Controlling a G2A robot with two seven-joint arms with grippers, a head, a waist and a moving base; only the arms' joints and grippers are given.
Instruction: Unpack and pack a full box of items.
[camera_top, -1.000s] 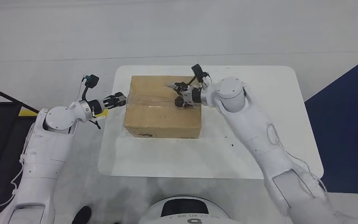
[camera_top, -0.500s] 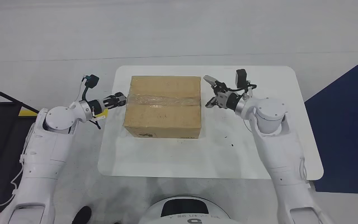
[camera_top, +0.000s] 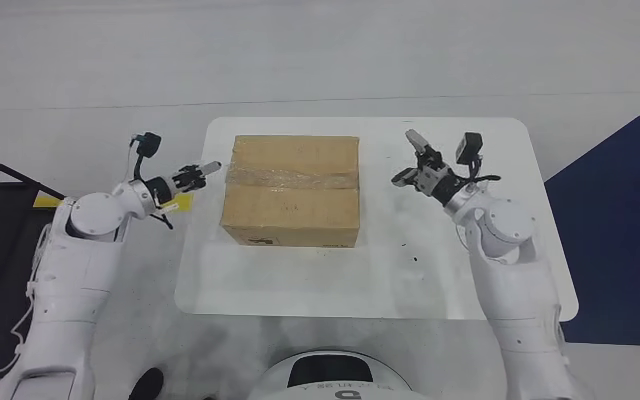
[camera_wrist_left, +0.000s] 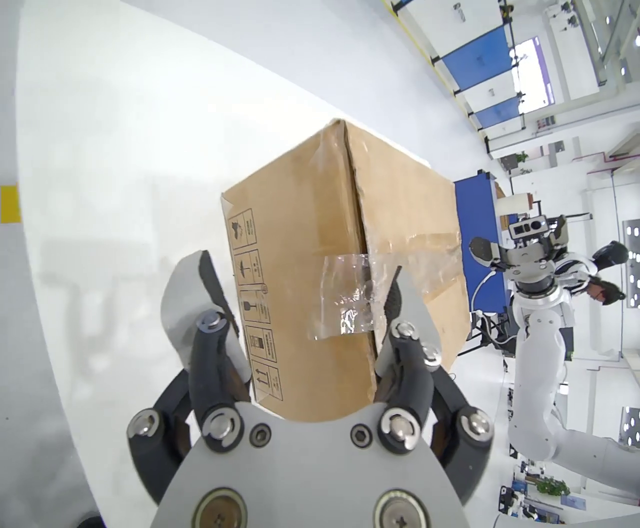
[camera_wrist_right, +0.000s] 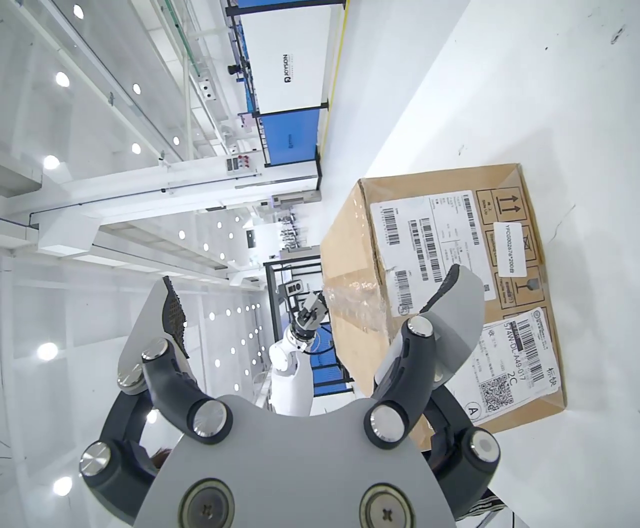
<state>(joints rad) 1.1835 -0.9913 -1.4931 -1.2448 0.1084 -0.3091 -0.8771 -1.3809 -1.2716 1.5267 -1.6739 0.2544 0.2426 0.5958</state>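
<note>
A closed brown cardboard box (camera_top: 290, 195) stands on the left half of the white table (camera_top: 450, 270). Clear tape (camera_top: 290, 179) runs along its top seam and down its end (camera_wrist_left: 345, 300). My left gripper (camera_top: 203, 172) hangs open just off the box's left end, level with the taped seam, with nothing between its fingers (camera_wrist_left: 300, 272). My right gripper (camera_top: 408, 158) is open too, a short way off the box's right end. In the right wrist view (camera_wrist_right: 312, 280) the labelled side of the box (camera_wrist_right: 450, 240) lies beyond its fingers.
Bare tabletop lies in front of the box and to its right. The table's left edge (camera_top: 190, 250) is close under the left arm. A dark blue panel (camera_top: 610, 210) stands off the table's right side.
The right gripper has swung from over the box's top seam to the right, off the box. The left gripper has drawn back a little from the box's left end and opened.
</note>
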